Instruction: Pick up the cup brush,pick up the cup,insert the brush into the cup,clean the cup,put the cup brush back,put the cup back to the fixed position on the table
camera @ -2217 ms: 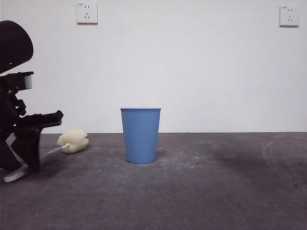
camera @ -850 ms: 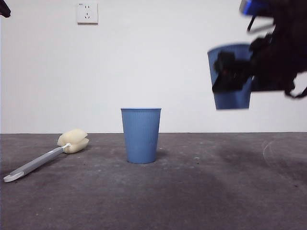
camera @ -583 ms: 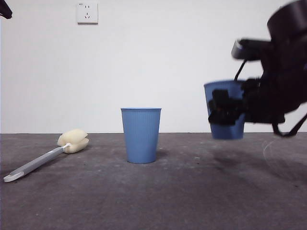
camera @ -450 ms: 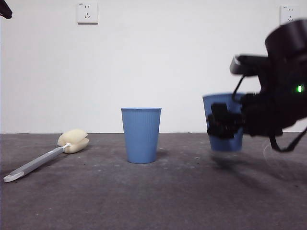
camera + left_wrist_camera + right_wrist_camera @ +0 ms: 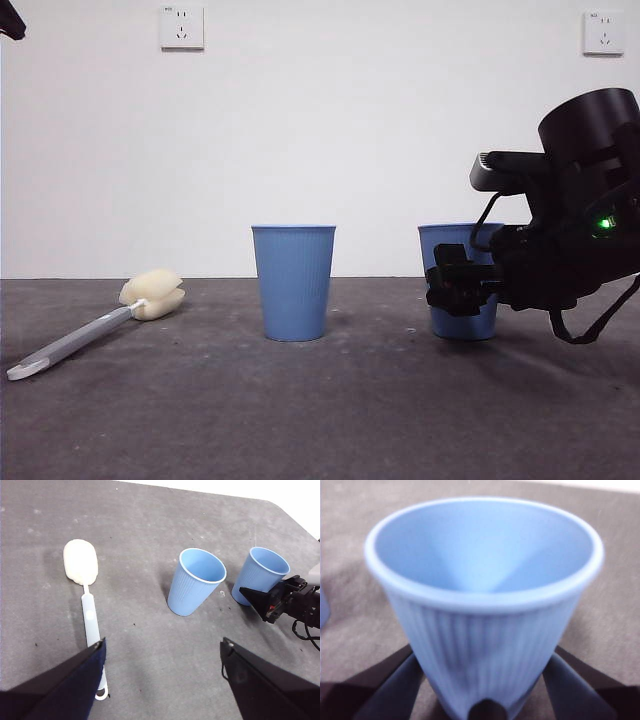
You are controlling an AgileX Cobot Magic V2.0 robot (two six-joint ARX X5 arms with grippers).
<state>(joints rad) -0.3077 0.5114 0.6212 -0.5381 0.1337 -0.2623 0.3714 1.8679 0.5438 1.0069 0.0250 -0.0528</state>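
Right pincer [image 5: 452,288] clamps the cup [image 5: 462,283], which sits upright with its base seemingly on the tabletop [image 5: 320,420], well right of the second cup [image 5: 294,282]; the brush [image 5: 95,325] lies flat far to the left. To finish cleanly, confirm the base is fully down, part the jaws evenly and draw straight back so the light cup doesn't tip. Left pincer [image 5: 162,667] hangs high and wide open with nothing in it, and there's bare tabletop all round the cup, so the exit is free.
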